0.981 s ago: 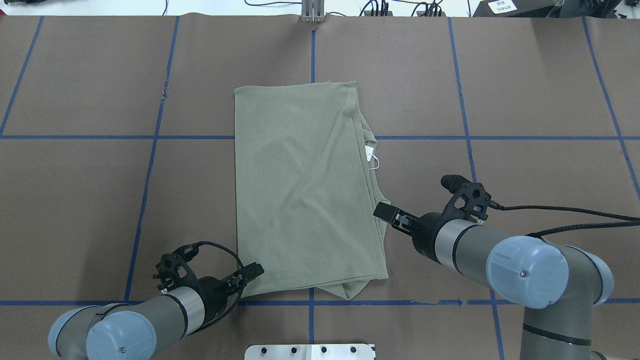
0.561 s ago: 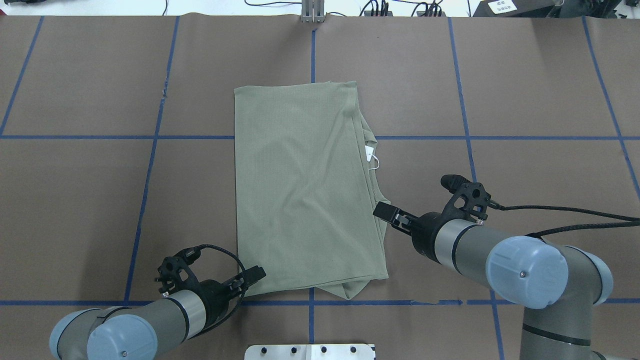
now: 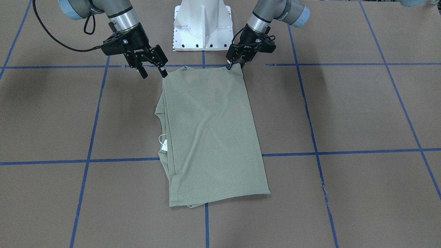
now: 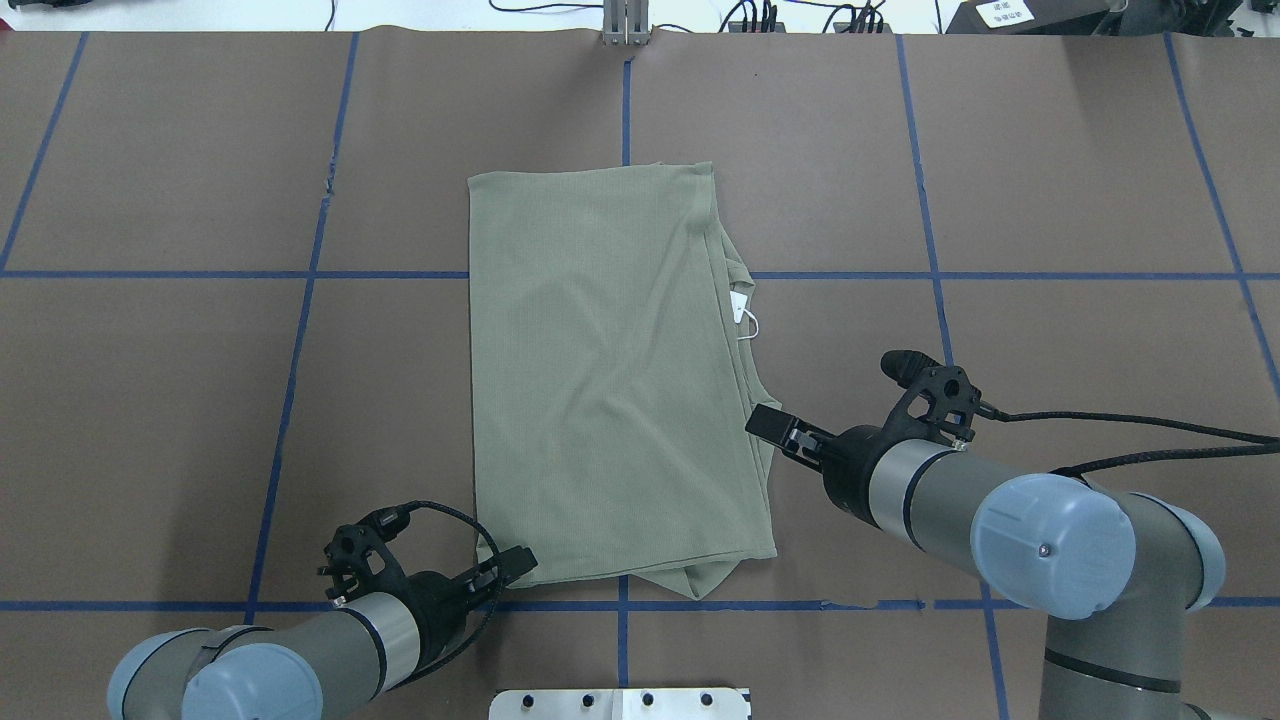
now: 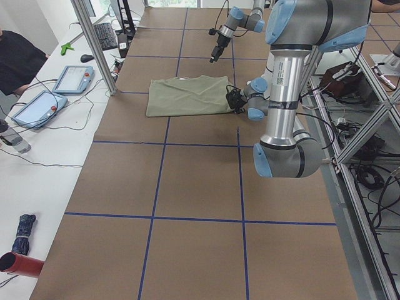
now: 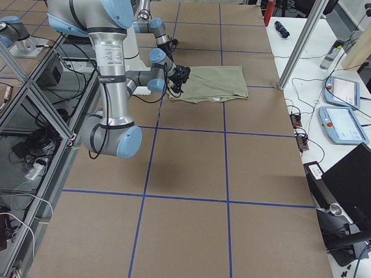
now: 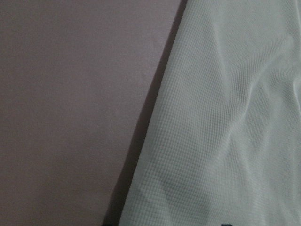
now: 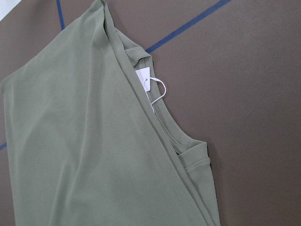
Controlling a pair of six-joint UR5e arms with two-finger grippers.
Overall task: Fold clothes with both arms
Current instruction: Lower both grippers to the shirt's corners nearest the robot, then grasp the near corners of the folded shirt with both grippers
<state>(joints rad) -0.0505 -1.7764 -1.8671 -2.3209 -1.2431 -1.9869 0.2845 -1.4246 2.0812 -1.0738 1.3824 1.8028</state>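
Sage-green knit shirt (image 4: 610, 380) lies flat mid-desk, folded lengthwise into a long rectangle running near to far (near = robot side). The brown paper-covered desk (image 4: 1050, 150) has a blue tape grid, and the shirt sits across the centre tape line. The shirt's left edge is one clean fold. The right edge shows stacked layers with the ribbed neckline poking out. The white hang tag (image 4: 742, 305) lies at that neckline, its loop trailing onto the desk. A bit of under-layer sticks out at the near edge, right of centre.

Black two-finger left gripper (image 4: 515, 560): low at the shirt's near-left corner, tip on the fabric. Its wrist cam shows only knit and bare desk. The jaws are closing but not yet clamped on the corner.

Black two-finger right gripper (image 3: 153, 73): by the shirt's right edge, toward the near end. Jaws spread wide, holding nothing. No fingertip touches the fabric. Its wrist cam looks along the right edge at the tag and neckline.

White metal pedestal (image 3: 203, 24) stands at the near desk edge, between the arms.
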